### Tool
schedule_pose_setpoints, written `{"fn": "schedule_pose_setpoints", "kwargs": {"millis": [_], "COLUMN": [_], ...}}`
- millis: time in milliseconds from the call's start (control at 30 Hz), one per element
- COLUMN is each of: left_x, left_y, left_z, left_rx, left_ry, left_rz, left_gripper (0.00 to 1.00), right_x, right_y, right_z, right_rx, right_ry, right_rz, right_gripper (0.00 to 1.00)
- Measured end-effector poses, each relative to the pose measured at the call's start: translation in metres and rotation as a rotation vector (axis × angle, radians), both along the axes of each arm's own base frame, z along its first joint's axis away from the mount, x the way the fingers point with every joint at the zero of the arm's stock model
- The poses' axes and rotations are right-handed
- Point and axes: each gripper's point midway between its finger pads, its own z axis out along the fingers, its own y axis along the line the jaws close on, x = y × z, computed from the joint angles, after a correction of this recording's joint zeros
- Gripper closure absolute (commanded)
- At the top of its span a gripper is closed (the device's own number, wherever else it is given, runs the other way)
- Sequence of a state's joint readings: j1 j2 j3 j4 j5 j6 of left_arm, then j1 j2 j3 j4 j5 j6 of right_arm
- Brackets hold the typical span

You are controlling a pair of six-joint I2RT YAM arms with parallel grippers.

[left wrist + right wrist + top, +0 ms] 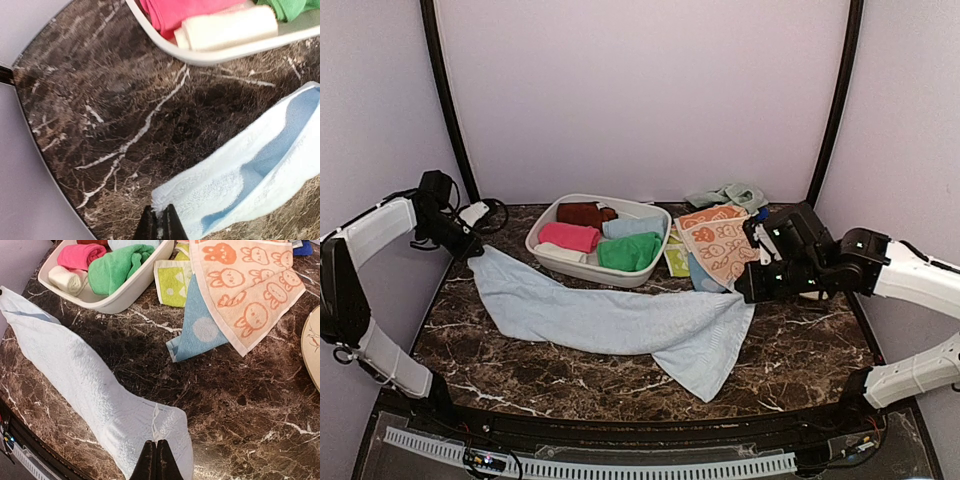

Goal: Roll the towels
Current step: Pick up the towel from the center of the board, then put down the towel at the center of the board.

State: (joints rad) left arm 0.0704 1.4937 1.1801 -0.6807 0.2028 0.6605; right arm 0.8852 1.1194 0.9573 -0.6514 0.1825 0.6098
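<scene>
Long pale blue towel lies stretched across the marble table, in front of the white basin. Left gripper sits at its far left corner; in my left wrist view the jaws are pressed together, pinching that corner. Right gripper is at the opposite end, jaws also closed on the bunched towel edge. One loose corner trails toward the near edge. I cannot say whether the middle of the towel touches the table. The basin holds rolled pieces, among them a pink towel and a green towel. A peach towel with a rabbit print lies flat just right of the basin.
</scene>
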Motion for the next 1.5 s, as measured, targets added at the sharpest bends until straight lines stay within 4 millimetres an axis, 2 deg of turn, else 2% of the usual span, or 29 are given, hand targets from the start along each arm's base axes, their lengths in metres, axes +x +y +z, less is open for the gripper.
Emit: {"fn": "schedule_pose_setpoints", "kwargs": {"millis": [167, 333, 467, 567, 633, 733, 800, 867, 900, 967, 1000, 1067, 1133, 1200, 1300, 1400, 1500], "left_x": [-0.005, -0.014, -0.023, -0.034, -0.039, -0.042, -0.042, -0.041, -0.041, -0.039, -0.039, -0.038, -0.038, -0.038, -0.038, -0.038, -0.038], "left_y": [-0.001, -0.002, -0.004, -0.007, -0.007, -0.008, -0.008, -0.009, -0.009, -0.01, -0.01, -0.01, -0.01, -0.01, -0.01, -0.009, -0.009], "left_z": [0.058, 0.099, 0.132, 0.147, 0.151, 0.154, 0.153, 0.15, 0.149, 0.146, 0.145, 0.143, 0.142, 0.142, 0.142, 0.141, 0.14], "left_rx": [-0.001, 0.0, -0.005, -0.01, -0.01, -0.011, -0.014, -0.019, -0.021, -0.027, -0.028, -0.029, -0.029, -0.028, -0.027, -0.023, -0.021], "left_ry": [-0.141, -0.229, -0.304, -0.338, -0.345, -0.354, -0.349, -0.338, -0.332, -0.319, -0.314, -0.306, -0.304, -0.302, -0.302, -0.301, -0.299], "left_rz": [0.006, 0.012, 0.008, 0.002, 0.001, 0.0, -0.002, -0.005, -0.005, -0.006, -0.006, -0.005, -0.005, -0.005, -0.005, -0.006, -0.007], "left_gripper": [1.0, 1.0, 1.0, 1.0, 1.0, 1.0, 1.0, 1.0, 1.0, 1.0, 1.0, 1.0, 1.0, 1.0, 1.0, 1.0, 1.0], "right_x": [0.014, 0.025, 0.024, 0.013, -0.003, -0.052, -0.085, -0.105, -0.107, -0.099, -0.087, -0.056, -0.018, 0.013, 0.036, 0.043, 0.041], "right_y": [-0.008, -0.02, -0.03, -0.032, -0.027, -0.01, -0.003, -0.004, -0.005, -0.001, 0.002, 0.005, 0.007, 0.01, 0.016, 0.019, 0.024], "right_z": [0.032, 0.072, 0.102, 0.105, 0.086, 0.01, -0.038, -0.064, -0.065, -0.053, -0.044, -0.029, -0.024, -0.037, -0.073, -0.113, -0.141], "right_rx": [0.004, 0.006, 0.011, 0.037, 0.061, 0.026, -0.031, -0.072, -0.073, -0.038, -0.014, 0.011, 0.007, -0.032, -0.11, -0.178, -0.202], "right_ry": [-0.057, -0.132, -0.186, -0.187, -0.15, 0.037, 0.176, 0.273, 0.286, 0.27, 0.251, 0.207, 0.167, 0.16, 0.204, 0.268, 0.329], "right_rz": [-0.025, -0.051, -0.056, -0.022, 0.031, 0.185, 0.278, 0.317, 0.325, 0.314, 0.293, 0.222, 0.145, 0.095, 0.074, 0.082, 0.106], "right_gripper": [1.0, 1.0, 1.0, 1.0, 0.82, 0.63, 0.44, 0.39, 0.4, 0.42, 0.42, 0.44, 0.45, 0.46, 0.47, 0.47, 0.45]}}
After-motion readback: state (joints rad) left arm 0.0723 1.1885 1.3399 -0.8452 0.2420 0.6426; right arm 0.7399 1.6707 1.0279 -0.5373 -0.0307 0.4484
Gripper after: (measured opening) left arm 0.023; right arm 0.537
